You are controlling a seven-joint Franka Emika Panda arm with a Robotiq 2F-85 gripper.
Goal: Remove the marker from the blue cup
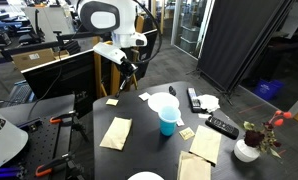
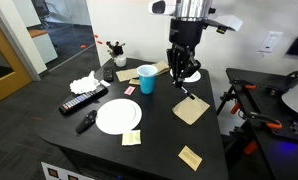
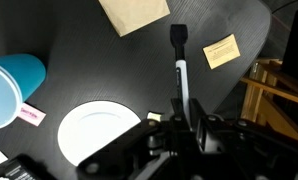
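My gripper [image 3: 157, 118] is shut on the marker [image 3: 179, 75]. The marker is a slim stick with a pale barrel and a black cap, and it points away from the jaws over the dark table. The blue cup [image 3: 9, 85] stands at the left edge of the wrist view, apart from the marker. In both exterior views the gripper [image 1: 130, 76] [image 2: 180, 80] hangs above the table beside the blue cup [image 1: 167, 120] [image 2: 147, 78], outside its rim. The cup's inside can be seen.
A white round dish [image 3: 99, 130] [image 2: 118, 115] lies near the cup. Brown napkins [image 1: 116, 132] [image 2: 191, 110], yellow sticky notes [image 3: 221, 50], black remotes [image 1: 221, 126] [image 2: 81, 100] and a white flower vase [image 1: 247, 151] sit around the black table [image 2: 159, 140].
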